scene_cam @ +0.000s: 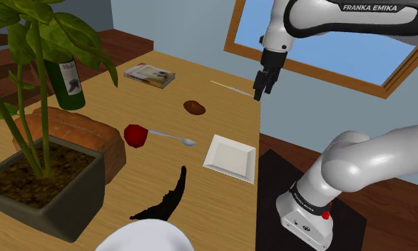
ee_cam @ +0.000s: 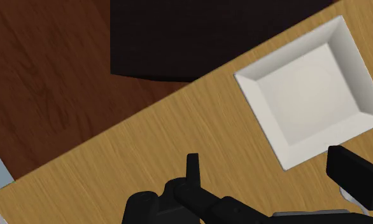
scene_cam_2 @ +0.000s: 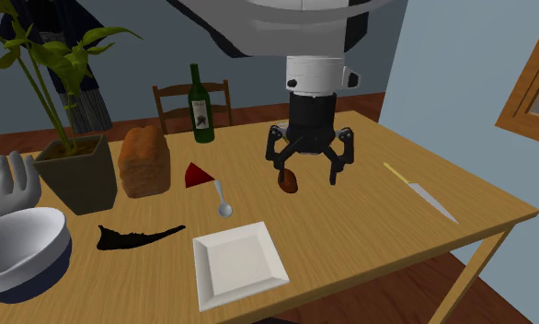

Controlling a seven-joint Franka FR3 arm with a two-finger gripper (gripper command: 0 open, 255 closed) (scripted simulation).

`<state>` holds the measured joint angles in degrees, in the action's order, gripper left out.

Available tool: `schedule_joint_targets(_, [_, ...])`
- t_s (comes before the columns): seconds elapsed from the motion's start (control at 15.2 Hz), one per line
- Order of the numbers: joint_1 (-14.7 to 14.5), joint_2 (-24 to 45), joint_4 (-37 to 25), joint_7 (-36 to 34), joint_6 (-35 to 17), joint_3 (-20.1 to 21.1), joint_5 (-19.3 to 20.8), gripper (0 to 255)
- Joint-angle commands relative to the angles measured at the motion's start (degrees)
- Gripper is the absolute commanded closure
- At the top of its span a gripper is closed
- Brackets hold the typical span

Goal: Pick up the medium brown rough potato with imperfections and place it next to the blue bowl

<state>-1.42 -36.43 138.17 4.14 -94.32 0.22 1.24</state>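
- My gripper (scene_cam_2: 308,173) hangs above the table (scene_cam_2: 369,230) with its jaws spread wide, gripping nothing.
- The brown potato (scene_cam: 195,108) lies on the tabletop, at about eight o'clock from the gripper in the shoulder view.
- The bowl (scene_cam_2: 19,248), dark blue outside and white inside, sits well apart from the potato, at about seven o'clock from it in that same view.
- By my reading, nothing is done yet: reach, grasp, carry and set-down all remain.
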Motion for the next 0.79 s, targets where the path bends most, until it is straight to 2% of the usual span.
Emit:
schedule_joint_targets(0.0, [-0.31, 4.08, -0.27, 0.12, -4.17, 0.19, -0.17, 0])
schedule_joint_targets(0.73, [-1.76, 27.34, -10.08, 0.78, -19.22, 1.50, -0.54, 0])
